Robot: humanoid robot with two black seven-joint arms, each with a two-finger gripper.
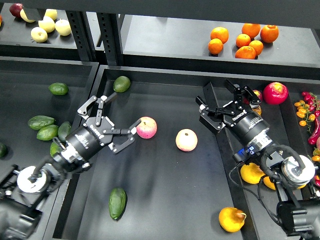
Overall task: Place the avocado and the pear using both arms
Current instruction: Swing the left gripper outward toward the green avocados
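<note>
Pre-grasp stage: both end effectors empty over the centre tray.
Left end effector [111, 121] wide open; right end effector [226, 102] open. Avocado [117, 203] lies near tray's front-left corner; pear [232, 219] at its front-right edge. Next: each arm must descend frontward.

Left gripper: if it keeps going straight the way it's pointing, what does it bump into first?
Probably the nearer apple. The open left gripper points up and right, with that apple just beside its right fingertip, though depth is hard to judge.
</note>
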